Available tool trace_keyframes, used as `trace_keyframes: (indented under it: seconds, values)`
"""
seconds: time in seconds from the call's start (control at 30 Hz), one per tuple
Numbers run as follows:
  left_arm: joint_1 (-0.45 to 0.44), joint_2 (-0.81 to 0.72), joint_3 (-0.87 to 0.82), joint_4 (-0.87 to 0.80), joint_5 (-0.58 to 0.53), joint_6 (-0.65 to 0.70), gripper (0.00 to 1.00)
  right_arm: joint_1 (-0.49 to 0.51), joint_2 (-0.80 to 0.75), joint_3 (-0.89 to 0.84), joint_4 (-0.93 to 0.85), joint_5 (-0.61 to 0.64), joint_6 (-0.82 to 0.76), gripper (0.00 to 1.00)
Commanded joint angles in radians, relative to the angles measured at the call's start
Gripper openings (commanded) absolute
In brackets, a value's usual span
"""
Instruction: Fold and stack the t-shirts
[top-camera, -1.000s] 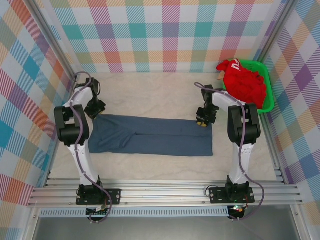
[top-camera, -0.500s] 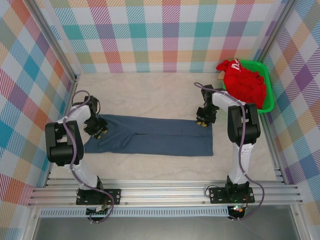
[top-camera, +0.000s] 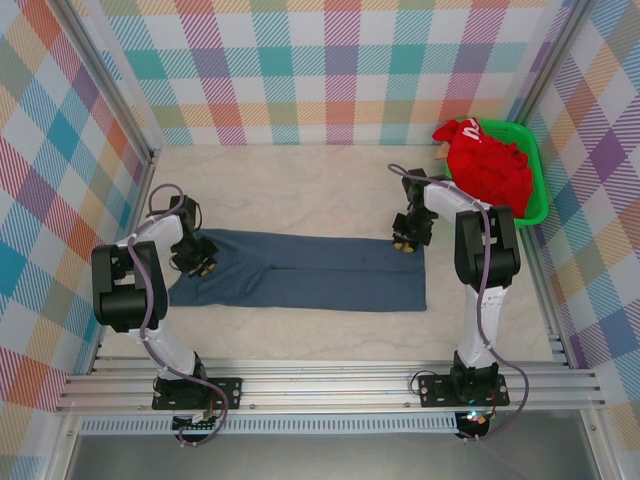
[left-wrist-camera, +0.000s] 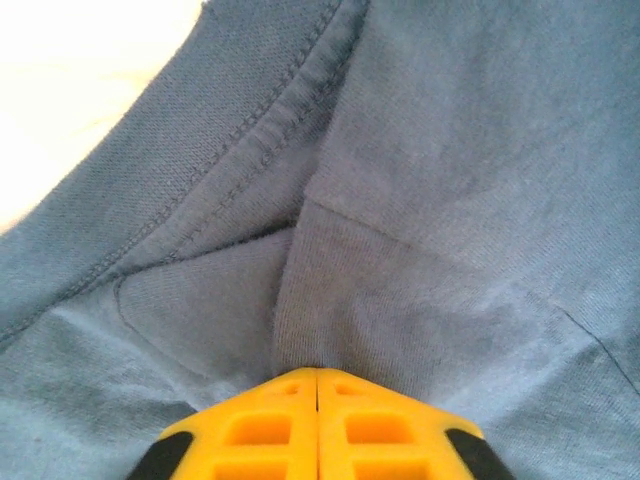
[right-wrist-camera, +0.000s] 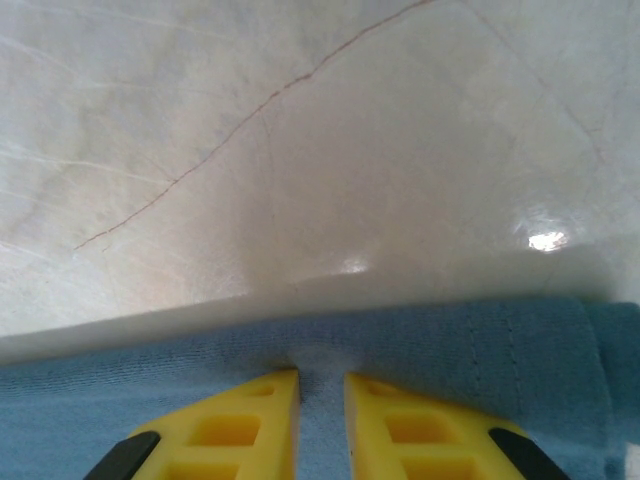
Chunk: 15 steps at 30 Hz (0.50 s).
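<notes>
Here, red t-shirt fills basket; left claw pinches blue t-shirt, right claw parted over it.

Bright, even light from overhead, shadows faint. A small glare spot shines on the tabletop; the slate-blue t-shirt shows crisp weave.
</notes>
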Motion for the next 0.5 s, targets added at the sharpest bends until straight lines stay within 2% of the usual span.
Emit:
trace_keyframes:
  seconds: [0.0,0.27,0.47]
  values:
    - [-0.003,-0.038,0.011,-0.018,-0.038,0.009,0.02,-0.004,0.029,0.001,-0.009,0.013,-0.004,0.20]
    - [-0.003,-0.048,0.054,-0.056,-0.100,0.016,0.00,-0.004,0.040,0.018,-0.016,0.012,-0.008,0.20]
    - [-0.005,-0.037,0.068,-0.070,-0.067,0.026,0.01,-0.004,0.045,0.022,-0.020,0.006,-0.010,0.20]
